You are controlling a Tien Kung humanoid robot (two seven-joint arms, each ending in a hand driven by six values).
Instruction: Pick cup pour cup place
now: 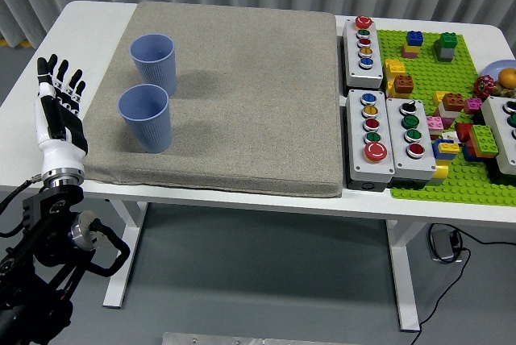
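Two blue cups stand upright on the grey mat (242, 95) at the left. The far cup (154, 62) is near the mat's back left. The near cup (146, 118) is just in front of it. My left hand (59, 107) is raised at the table's left edge, left of the near cup and apart from it. Its fingers (56, 75) are spread and point up, holding nothing. My right arm is out of view.
Three grey button boxes (363, 52) (369, 136) (409, 127) stand right of the mat. A green baseplate (451, 119) with several loose bricks lies at the far right, with another button box (504, 131) on it.
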